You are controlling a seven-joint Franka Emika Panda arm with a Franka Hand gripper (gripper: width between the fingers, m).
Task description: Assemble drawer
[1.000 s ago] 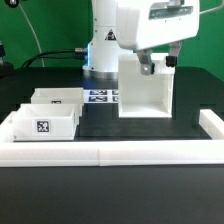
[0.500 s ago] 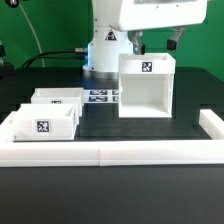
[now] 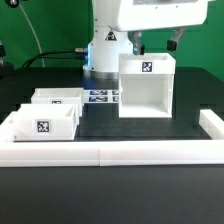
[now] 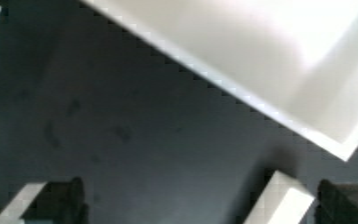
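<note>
In the exterior view the box shell (image 3: 147,88) stood upright on the desk (image 3: 150,135), with the trays (image 3: 45,122) toward the exterior view's left. The gripper (image 3: 157,45) hung released above it. I judged it stiff, light, slick plastic, best pinched by a thin wall. Both views showed the fingers (image 4: 48,198) spread with nothing between

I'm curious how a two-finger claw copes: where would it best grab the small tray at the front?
Probably one thin side wall of the front tray, coming straight down from above. Its top is open, so one finger can go inside and one outside.
</note>
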